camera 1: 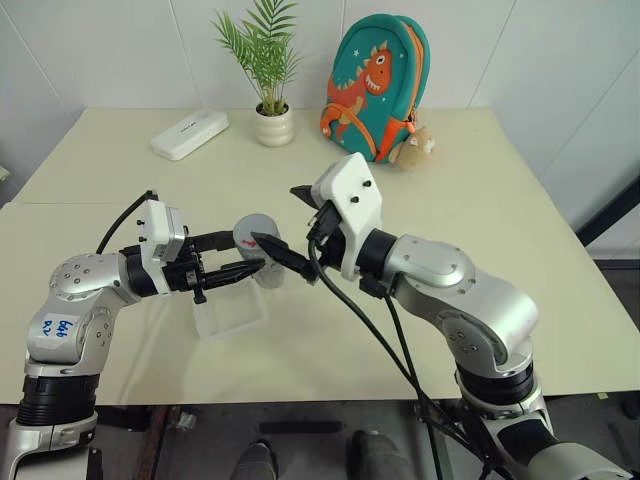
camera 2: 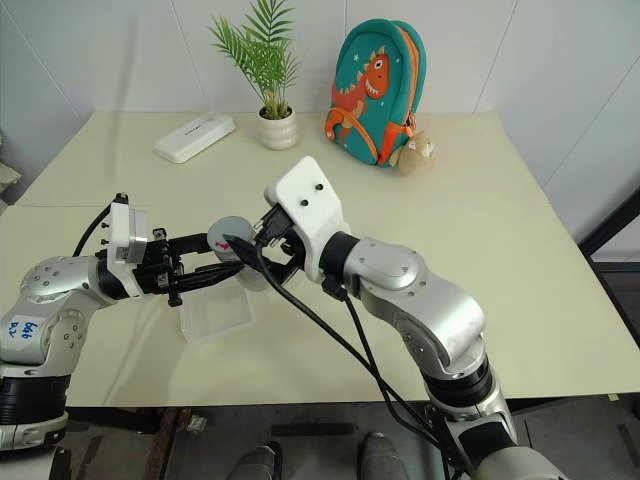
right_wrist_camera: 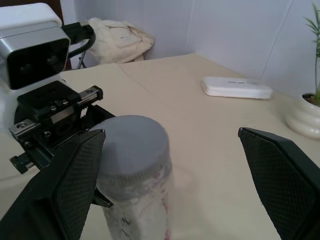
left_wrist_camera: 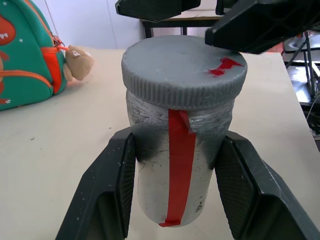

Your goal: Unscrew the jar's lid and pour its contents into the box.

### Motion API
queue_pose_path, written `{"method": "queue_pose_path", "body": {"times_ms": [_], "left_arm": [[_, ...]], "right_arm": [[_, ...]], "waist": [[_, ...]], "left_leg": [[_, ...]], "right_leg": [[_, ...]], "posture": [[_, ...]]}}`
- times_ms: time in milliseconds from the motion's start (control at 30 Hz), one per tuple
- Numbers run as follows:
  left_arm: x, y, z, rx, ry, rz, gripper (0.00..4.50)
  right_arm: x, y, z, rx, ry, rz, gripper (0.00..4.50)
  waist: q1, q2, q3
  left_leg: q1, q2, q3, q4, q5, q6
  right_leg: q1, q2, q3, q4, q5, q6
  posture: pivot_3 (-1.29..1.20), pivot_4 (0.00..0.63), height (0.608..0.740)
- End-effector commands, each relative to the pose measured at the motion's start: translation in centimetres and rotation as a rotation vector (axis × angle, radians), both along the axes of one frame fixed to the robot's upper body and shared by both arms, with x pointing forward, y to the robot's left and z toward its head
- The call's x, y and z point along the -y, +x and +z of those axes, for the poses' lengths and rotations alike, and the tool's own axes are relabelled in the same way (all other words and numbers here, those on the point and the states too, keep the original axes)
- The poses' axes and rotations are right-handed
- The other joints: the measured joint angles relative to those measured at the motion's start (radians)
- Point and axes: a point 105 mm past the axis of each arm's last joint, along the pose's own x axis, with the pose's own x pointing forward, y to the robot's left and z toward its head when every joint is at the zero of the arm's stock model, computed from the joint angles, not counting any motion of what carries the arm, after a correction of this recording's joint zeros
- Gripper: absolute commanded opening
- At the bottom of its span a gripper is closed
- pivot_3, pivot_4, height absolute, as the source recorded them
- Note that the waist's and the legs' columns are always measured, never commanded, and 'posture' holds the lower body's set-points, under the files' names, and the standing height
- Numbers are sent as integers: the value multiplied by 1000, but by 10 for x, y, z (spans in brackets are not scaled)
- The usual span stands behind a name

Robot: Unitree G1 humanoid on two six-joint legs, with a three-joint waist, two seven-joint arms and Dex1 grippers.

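Observation:
My left gripper [camera 1: 250,252] is shut on the jar [left_wrist_camera: 181,150], a cloudy cylinder with a red strip, holding it upright well above the table. The grey lid [left_wrist_camera: 184,70] with its red mark sits on the jar. The clear square box [camera 1: 230,315] lies on the table directly below and in front of the jar. My right gripper [right_wrist_camera: 171,133] is open and level with the lid, which stands between its fingers, close to one finger [right_wrist_camera: 65,190] and well apart from the other. The contents are hidden behind the jar's hazy wall.
At the back of the table are a white oblong case [camera 1: 190,133], a potted plant [camera 1: 273,125], a teal dinosaur backpack [camera 1: 375,85] and a small plush toy [camera 1: 412,148]. The table's front edge runs just in front of the box.

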Motion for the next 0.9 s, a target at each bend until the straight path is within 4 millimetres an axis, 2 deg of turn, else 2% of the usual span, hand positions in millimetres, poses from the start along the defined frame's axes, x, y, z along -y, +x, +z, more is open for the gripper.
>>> {"method": "queue_pose_path", "body": {"times_ms": [33,300,900], "left_arm": [[1,-3,9,31,2,-26,1936],[2,-6,12,-6,-29,-57,1936],[3,-6,9,-47,-11,-70,1936]], "right_arm": [[-5,-5,7,34,18,30,4500],[-12,-4,-6,31,-22,68,4500],[-14,0,5,79,12,83,4500]], "waist": [[0,0,0],[0,0,0],[0,0,0]], "left_leg": [[0,0,0,0,0,0],[0,0,0,0,0,0],[0,0,0,-1,0,0]], "right_leg": [[0,0,0,0,0,0],[0,0,0,0,0,0],[0,0,0,-1,0,0]], "posture": [[0,150,740],[0,150,740],[0,150,740]]}}
